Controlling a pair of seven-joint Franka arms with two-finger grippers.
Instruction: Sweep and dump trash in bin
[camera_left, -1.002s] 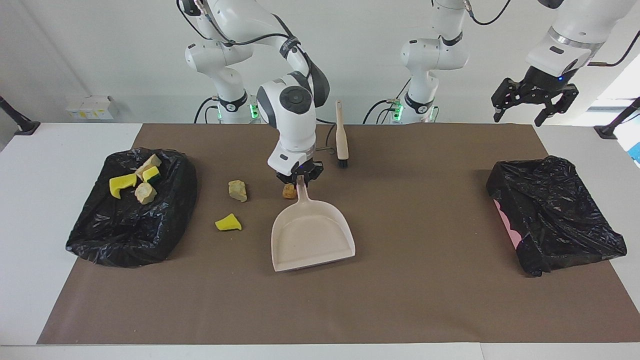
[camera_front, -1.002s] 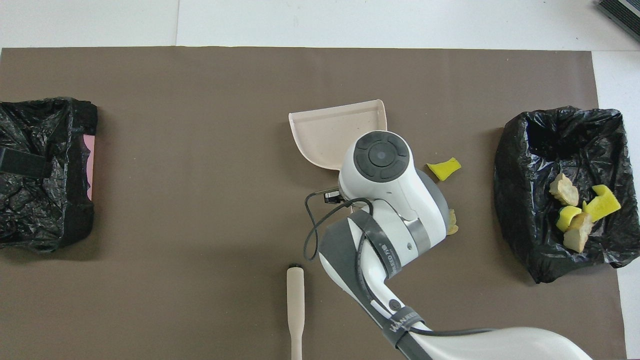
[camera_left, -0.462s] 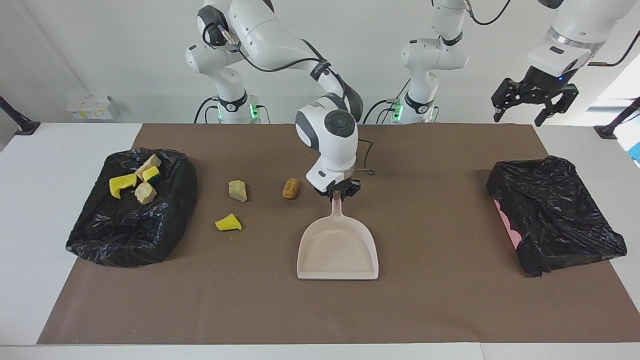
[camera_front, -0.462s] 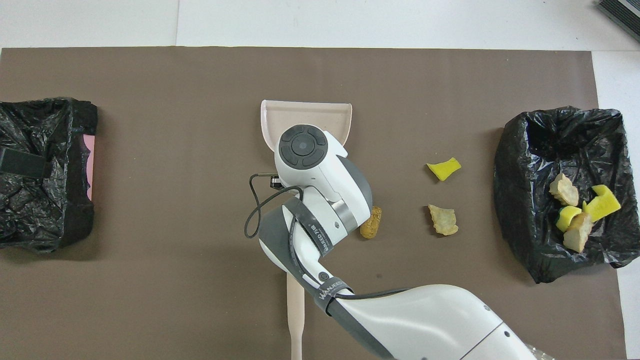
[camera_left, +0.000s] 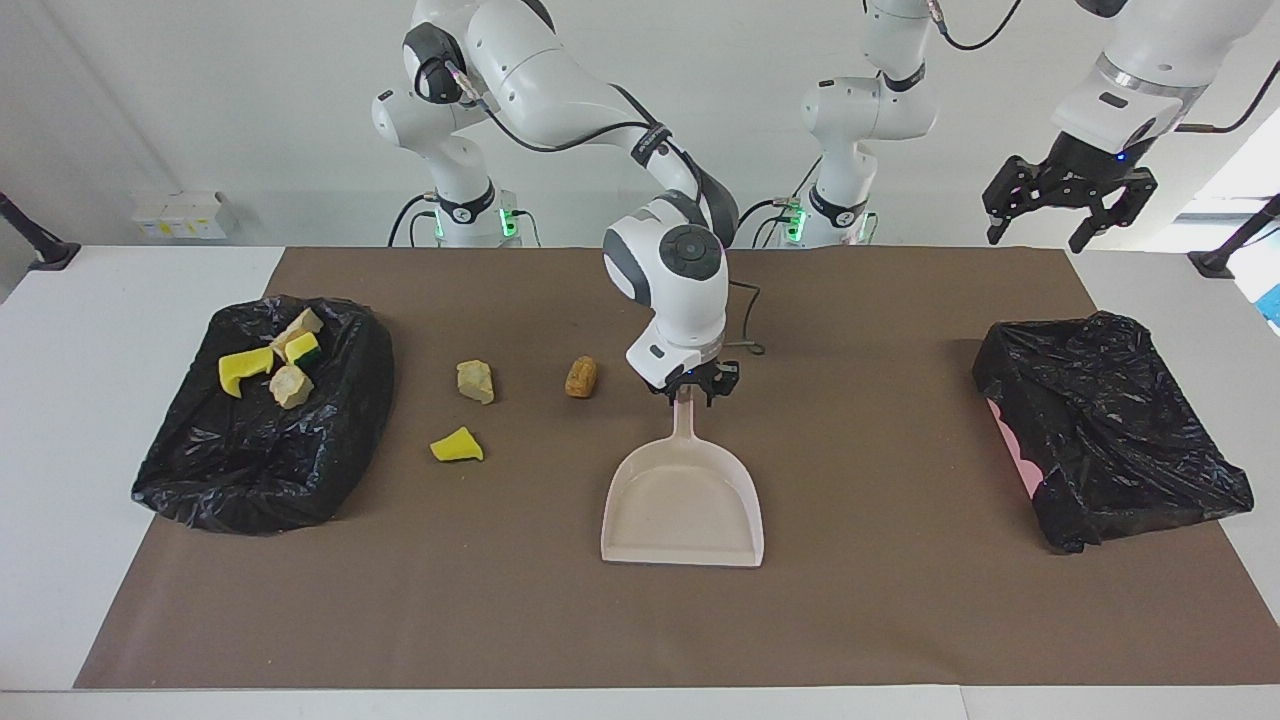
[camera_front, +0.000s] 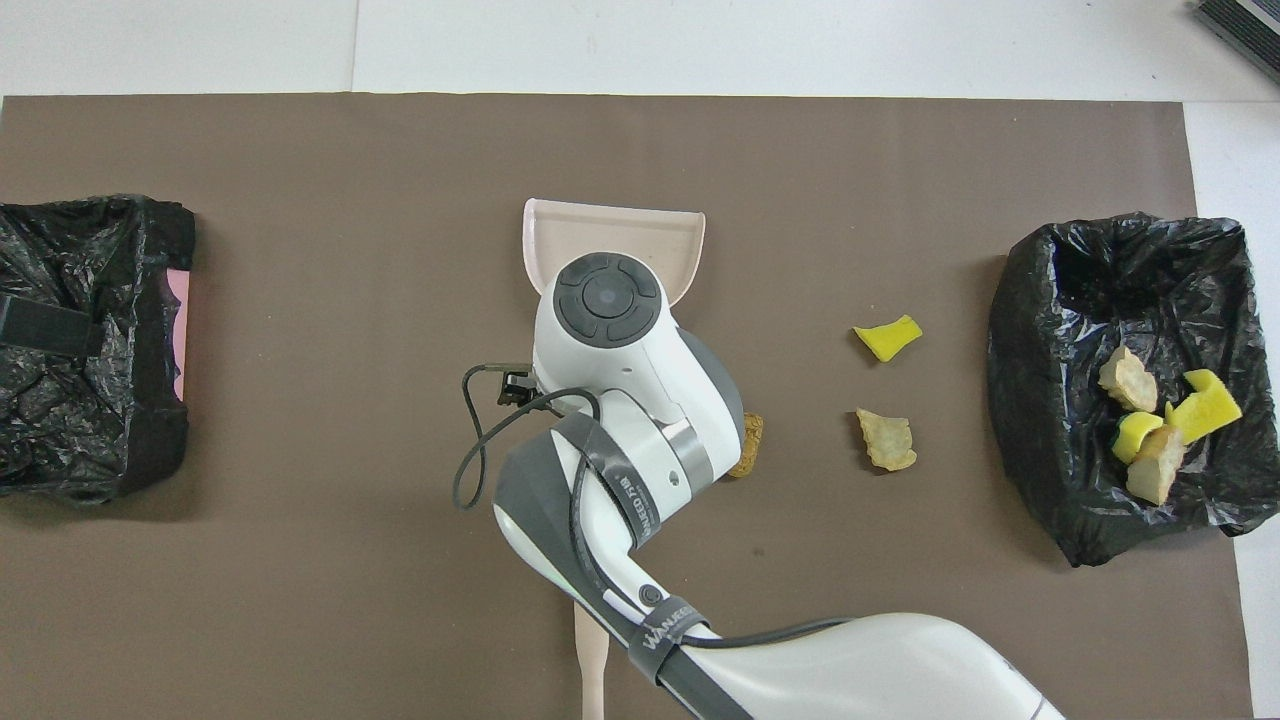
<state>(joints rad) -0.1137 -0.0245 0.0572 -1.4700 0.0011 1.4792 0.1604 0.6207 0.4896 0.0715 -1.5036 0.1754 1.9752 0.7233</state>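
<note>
My right claw (camera_left: 692, 393) sits at the top of the dustpan (camera_left: 683, 505) handle, low over the mat (camera_left: 880, 620). The fingers look parted around the handle end, though I cannot tell whether they touch it. The pan lies flat on the mat, its mouth pointing away from me, and it is empty.

My left claw (camera_left: 1070, 205) hangs open, high above the left arm's end of the table, waiting.

I judge the job a little over half done. Four scraps lie in the bin (camera_left: 200, 480) at the right arm's end: a yellow sponge (camera_left: 243, 369), a yellow-green sponge (camera_left: 302, 347), and two beige chunks (camera_left: 291, 385). The dark bin (camera_left: 1110, 440) at the left arm's end shows no trash that I can see.

Three scraps are left on the mat. The orange lump (camera_left: 581, 377) lies just beside my right claw, toward the filled bin. The beige chunk (camera_left: 476, 381) is between that lump and the bin. The yellow wedge (camera_left: 457, 446) lies farther from me than the chunk, near it.

The brush (camera_front: 592, 660) lies close to my end of the table, mostly hidden under my right arm in the overhead view, only its handle showing. As I see it, I need the brush in one claw and the pan in the other, to push those three into the pan and tip it into the bin.
</note>
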